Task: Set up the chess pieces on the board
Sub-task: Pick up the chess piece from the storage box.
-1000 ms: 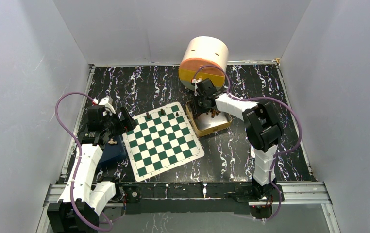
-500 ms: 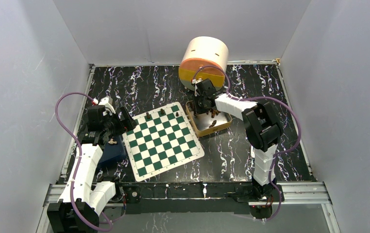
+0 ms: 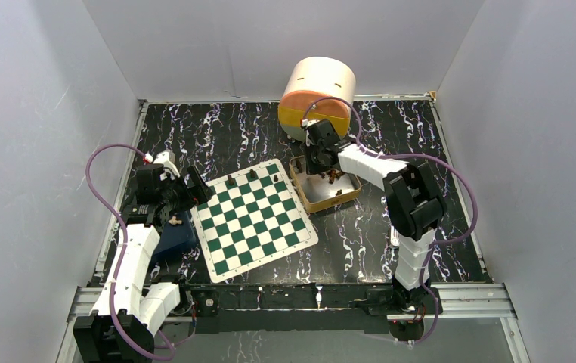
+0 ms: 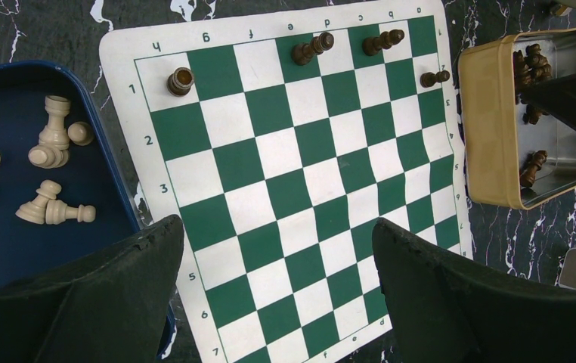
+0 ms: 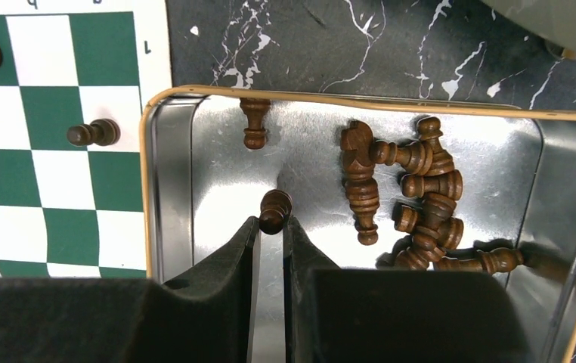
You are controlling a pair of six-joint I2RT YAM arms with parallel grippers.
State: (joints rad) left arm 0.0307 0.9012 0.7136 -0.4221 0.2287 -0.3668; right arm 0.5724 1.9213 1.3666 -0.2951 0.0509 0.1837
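The green-and-white board (image 3: 255,219) lies left of centre, with several dark chess pieces (image 4: 312,48) standing along its far rows. More dark chess pieces (image 5: 421,197) lie heaped in a tan-rimmed metal tray (image 5: 149,151) beside the board's far right corner. My right gripper (image 5: 272,221) hangs over that tray (image 3: 330,204), shut on the round head of a dark pawn (image 5: 275,208). My left gripper (image 4: 276,227) hovers open by the board's far left corner, holding nothing.
A blue tray (image 4: 13,249) with white chessmen (image 4: 54,140) sits left of the board. A large tan cylinder (image 3: 317,94) lies on its side behind the metal tray. White walls enclose the black marbled table.
My right gripper has closed on the pawn in the tray, and its wrist has shifted slightly toward the back. The left arm has not moved.
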